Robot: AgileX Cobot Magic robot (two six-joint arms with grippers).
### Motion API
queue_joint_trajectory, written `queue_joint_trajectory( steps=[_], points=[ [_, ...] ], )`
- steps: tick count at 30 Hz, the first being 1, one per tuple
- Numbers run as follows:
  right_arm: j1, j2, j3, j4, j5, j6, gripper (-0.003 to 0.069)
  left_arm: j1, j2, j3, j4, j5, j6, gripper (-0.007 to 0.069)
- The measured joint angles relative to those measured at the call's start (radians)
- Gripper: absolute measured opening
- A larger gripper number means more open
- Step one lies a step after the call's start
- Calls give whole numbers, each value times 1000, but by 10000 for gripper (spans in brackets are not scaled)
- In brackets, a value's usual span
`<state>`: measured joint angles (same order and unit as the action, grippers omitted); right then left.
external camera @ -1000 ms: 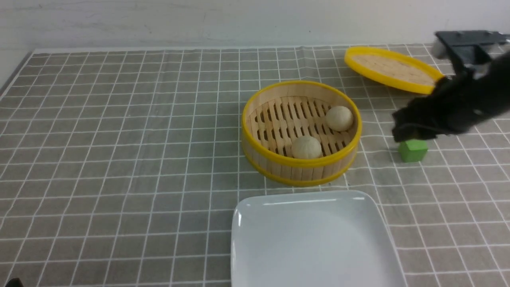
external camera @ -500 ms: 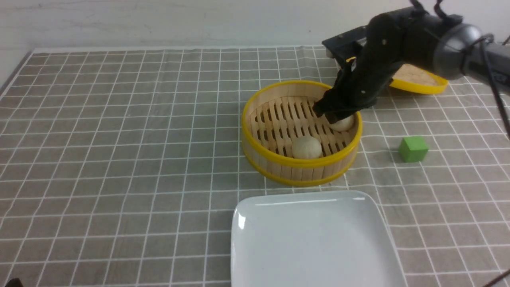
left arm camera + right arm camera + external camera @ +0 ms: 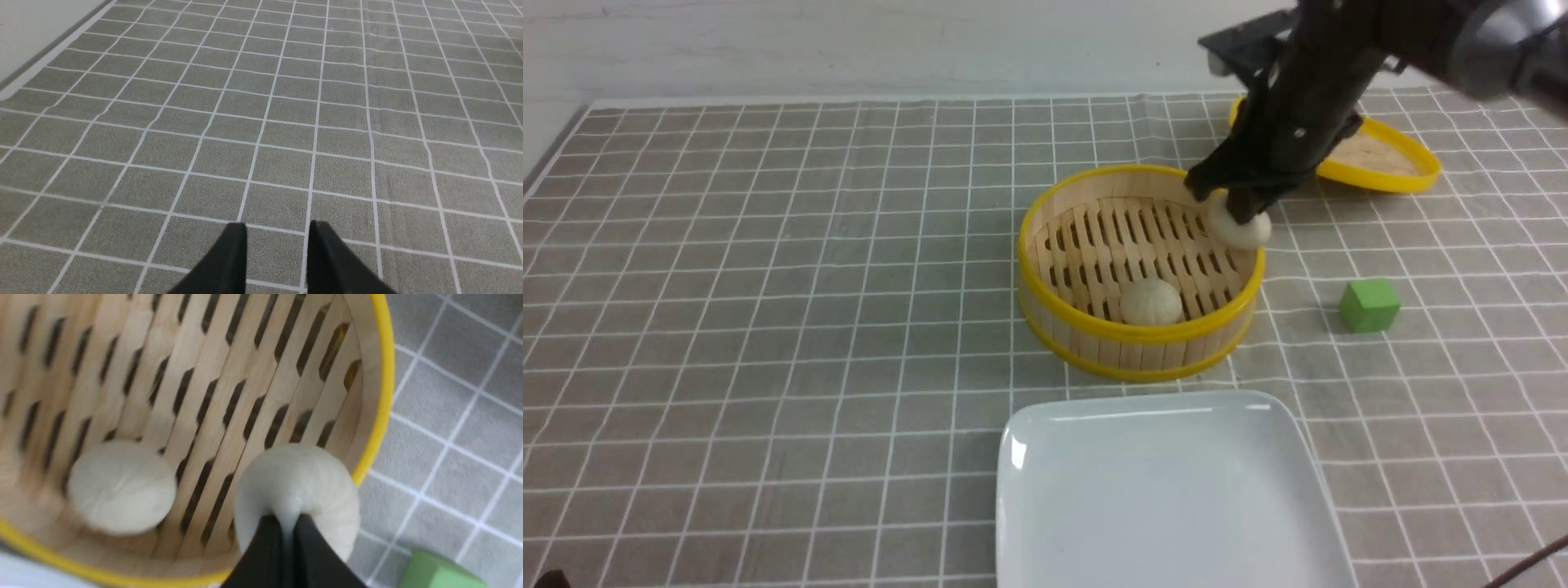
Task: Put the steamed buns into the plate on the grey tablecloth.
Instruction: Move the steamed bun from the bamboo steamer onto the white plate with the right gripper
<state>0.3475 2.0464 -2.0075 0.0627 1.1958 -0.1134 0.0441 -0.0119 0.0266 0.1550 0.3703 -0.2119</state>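
My right gripper (image 3: 1235, 204) is shut on one steamed bun (image 3: 1241, 228) and holds it just above the right rim of the slatted bamboo basket (image 3: 1045, 282); in the right wrist view the fingers pinch deep into this bun (image 3: 314, 486). The other steamed bun (image 3: 1150, 300) lies on the basket floor near its front, also seen in the right wrist view (image 3: 120, 486). The white plate (image 3: 1045, 490) sits on the grey tablecloth (image 3: 768, 327) in front of the basket. My left gripper (image 3: 277, 228) is open and empty over bare cloth, out of the front view.
A green cube (image 3: 1369, 305) sits right of the basket, also in the right wrist view (image 3: 437, 573). The yellow-rimmed bamboo lid (image 3: 1388, 159) lies tilted at the back right, behind my right arm. A white wall runs along the cloth's far edge.
My right arm swung from the green cube to the basket, closed on the right-hand bun and has lifted it up to rim height.
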Motion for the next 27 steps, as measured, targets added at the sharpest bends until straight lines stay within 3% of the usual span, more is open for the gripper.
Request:
queue_joint_trajectory(
  steps=[7, 13, 16, 20, 22, 23, 24, 27],
  points=[
    [6, -260, 148, 151, 36, -8, 15, 0, 0, 0, 0, 0, 0, 241],
    [101, -452, 603, 239, 39, 17, 20, 0, 0, 0, 0, 0, 0, 241],
    [177, -461, 820, 240, -58, 17, 35, 0, 0, 0, 0, 0, 0, 241],
    [232, -432, 947, 220, -216, 17, 80, 0, 0, 0, 0, 0, 0, 241],
    [254, -396, 985, 208, -299, 17, 181, 0, 0, 0, 0, 0, 0, 241],
    [253, -394, 986, 208, -303, 17, 190, 0, 0, 0, 0, 0, 0, 241],
    [258, -378, 985, 208, -312, 17, 270, 0, 0, 0, 0, 0, 0, 241],
    [258, -371, 951, 197, -268, 17, 422, 0, 0, 0, 0, 0, 0, 241]
  ],
)
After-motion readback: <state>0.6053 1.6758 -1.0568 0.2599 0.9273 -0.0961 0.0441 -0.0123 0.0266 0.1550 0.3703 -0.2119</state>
